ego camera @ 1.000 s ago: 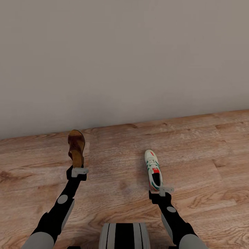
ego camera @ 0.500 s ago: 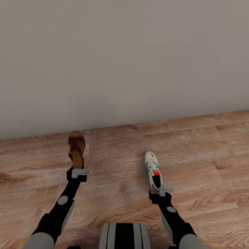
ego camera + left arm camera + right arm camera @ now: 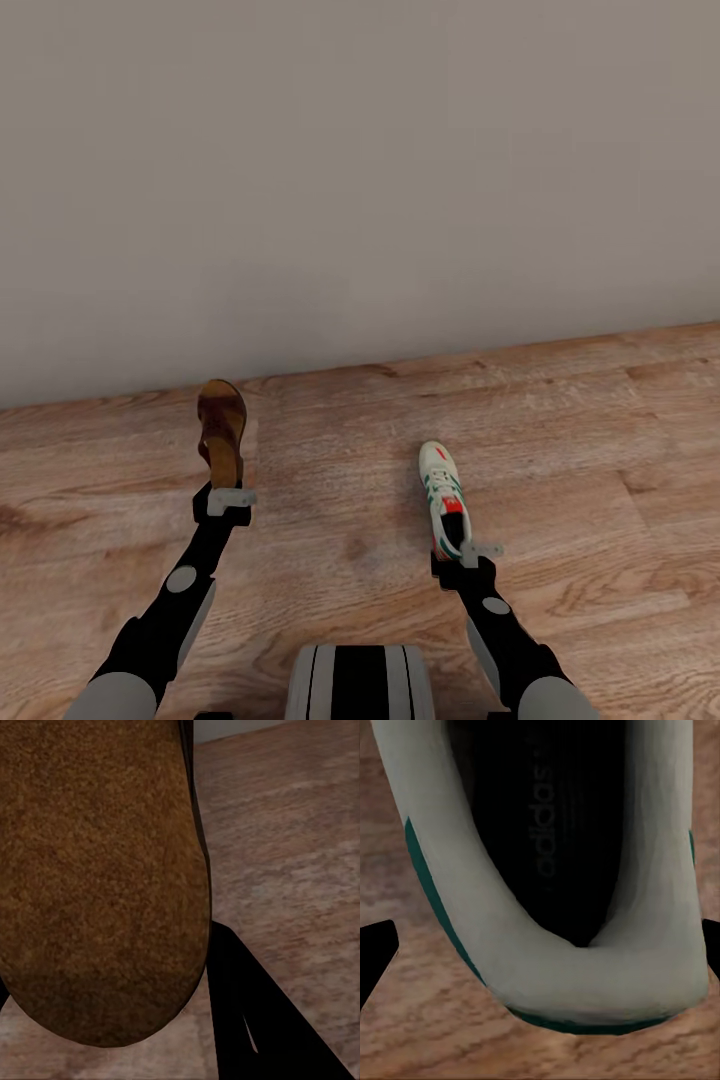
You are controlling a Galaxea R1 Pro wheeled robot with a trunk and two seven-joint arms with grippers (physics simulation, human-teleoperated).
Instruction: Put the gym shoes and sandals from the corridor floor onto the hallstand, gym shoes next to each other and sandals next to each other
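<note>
Left jaws [image 3: 229,497] clamped on a dark brown woven-leather sandal [image 3: 221,430]; right jaws [image 3: 463,553] clamped on a white green-striped gym shoe [image 3: 443,497], above wood-plank floor [image 3: 600,450].

The sandal [image 3: 101,881] and gym shoe [image 3: 551,975] show between the jaws in both wrist views.

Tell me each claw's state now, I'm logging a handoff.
Left claw: shut on the sandal, heel end.
Right claw: shut on the gym shoe, heel end.
</note>
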